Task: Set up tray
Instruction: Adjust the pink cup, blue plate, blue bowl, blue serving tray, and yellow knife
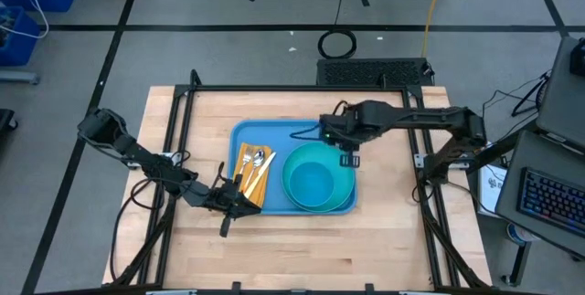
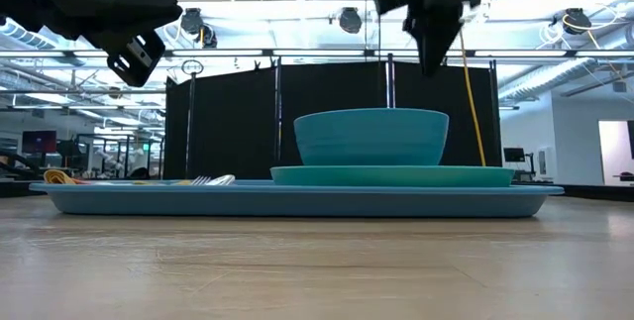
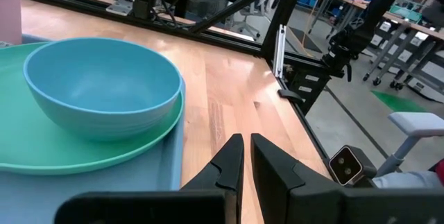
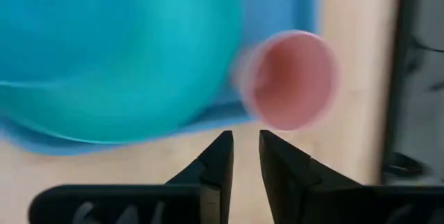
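High view: the tray (image 1: pixel 274 132) lay mid-desk. It carried cutlery (image 1: pixel 253 169) on its left part and a bowl (image 1: pixel 311 181) on a plate (image 1: pixel 351 196) on its right. My right hand (image 1: pixel 347 155) hung over the tray's far right part, just beyond the bowl. My left hand (image 1: pixel 228 205) waited at the tray's near left corner. I judged that a careless drop of the right hand could strike the bowl's rim.

Low view: the tray sat flat on the desk (image 2: pixel 317 261), and both hands were well above it, the right one over the bowl's right side.

Left wrist view: my left hand's fingers (image 3: pixel 229 165) were all but closed on nothing. A pink cup (image 3: pixel 7 9) showed beyond the plate.

Right wrist view: my right hand's fingers (image 4: pixel 218 158) stood slightly apart and empty, above the cup, which sat by a corner of the tray. I could not tell whether the cup stood wholly inside the rim. If it rested on the rim, it might tip onto the desk or against the plate, and a nudge from my hand would be enough to do it.
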`<state>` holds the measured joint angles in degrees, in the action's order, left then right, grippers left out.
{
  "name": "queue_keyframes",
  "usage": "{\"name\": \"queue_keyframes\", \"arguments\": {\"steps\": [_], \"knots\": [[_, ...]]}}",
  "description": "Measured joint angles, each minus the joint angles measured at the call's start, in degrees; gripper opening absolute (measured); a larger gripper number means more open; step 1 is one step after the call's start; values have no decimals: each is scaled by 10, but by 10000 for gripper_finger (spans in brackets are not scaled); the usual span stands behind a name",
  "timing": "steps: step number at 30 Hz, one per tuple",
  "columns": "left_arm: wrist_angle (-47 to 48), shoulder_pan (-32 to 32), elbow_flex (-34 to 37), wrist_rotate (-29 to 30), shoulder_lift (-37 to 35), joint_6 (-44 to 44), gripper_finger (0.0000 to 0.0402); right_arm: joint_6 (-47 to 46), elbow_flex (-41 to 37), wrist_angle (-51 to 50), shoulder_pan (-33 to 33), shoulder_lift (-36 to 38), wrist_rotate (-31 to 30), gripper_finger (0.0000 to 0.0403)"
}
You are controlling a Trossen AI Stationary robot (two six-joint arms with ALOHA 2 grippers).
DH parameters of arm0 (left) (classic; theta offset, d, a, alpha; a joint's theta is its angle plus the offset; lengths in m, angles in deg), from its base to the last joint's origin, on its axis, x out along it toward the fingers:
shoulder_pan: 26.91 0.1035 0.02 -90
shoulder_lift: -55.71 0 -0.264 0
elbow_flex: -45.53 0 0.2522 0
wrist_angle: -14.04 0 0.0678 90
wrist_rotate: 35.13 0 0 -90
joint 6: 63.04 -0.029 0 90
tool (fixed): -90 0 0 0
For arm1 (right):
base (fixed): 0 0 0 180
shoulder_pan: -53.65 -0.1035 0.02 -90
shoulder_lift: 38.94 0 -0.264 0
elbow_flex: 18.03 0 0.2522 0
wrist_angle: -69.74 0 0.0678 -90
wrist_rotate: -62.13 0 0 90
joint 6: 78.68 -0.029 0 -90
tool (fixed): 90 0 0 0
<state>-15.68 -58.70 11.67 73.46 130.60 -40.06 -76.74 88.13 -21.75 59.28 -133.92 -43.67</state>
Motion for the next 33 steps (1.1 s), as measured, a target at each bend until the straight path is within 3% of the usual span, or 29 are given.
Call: {"name": "queue_keyframes", "arguments": {"steps": [5,8,12,22,26,33], "knots": [[0,0,0,0,0,0,31,-74,0,17,-48,11,80,45],[0,0,0,0,0,-2,31,-71,0,94,-82,6,95,29],[0,0,0,0,0,-1,31,-58,0,186,-102,-25,190,4],[0,0,0,0,0,3,31,-31,-1,201,-94,-119,192,1],[0,0,0,0,0,4,31,-39,-1,200,-86,-138,238,0],[0,0,0,-5,0,2,31,-46,-1,172,-75,-143,234,0]]}}
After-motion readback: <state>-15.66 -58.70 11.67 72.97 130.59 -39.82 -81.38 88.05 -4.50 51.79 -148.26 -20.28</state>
